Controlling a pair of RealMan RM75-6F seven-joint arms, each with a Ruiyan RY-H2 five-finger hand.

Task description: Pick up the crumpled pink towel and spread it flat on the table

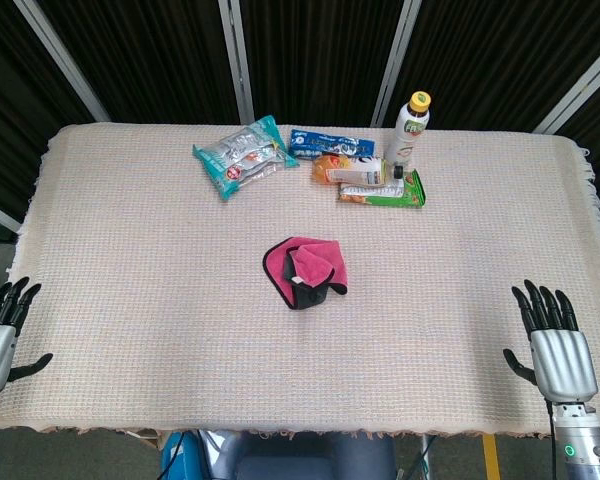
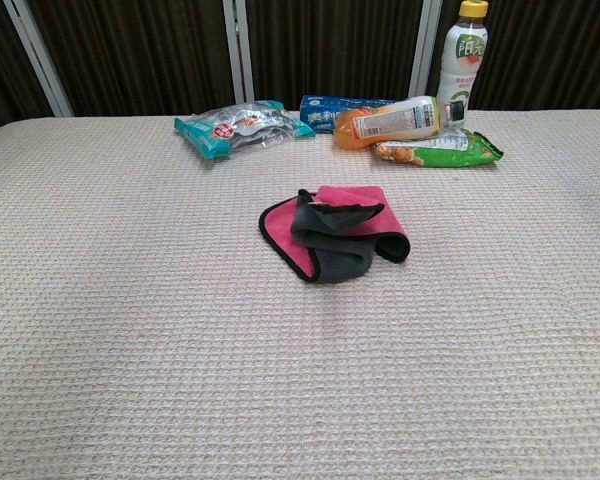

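The crumpled pink towel (image 1: 306,269) (image 2: 337,232), pink on one side and dark grey on the other, lies bunched in the middle of the table. My left hand (image 1: 0,333) hovers at the table's near left edge with its fingers spread and nothing in it. At the near right corner my right hand (image 1: 554,342) is also spread and holds nothing. Both hands are far from the towel. Neither hand shows in the chest view.
A woven beige cloth (image 1: 140,260) covers the table. Along the far side lie a teal snack bag (image 1: 244,155), a blue packet (image 1: 330,140), a green packet (image 1: 390,192), a lying orange bottle (image 1: 352,171) and an upright bottle (image 1: 407,128).
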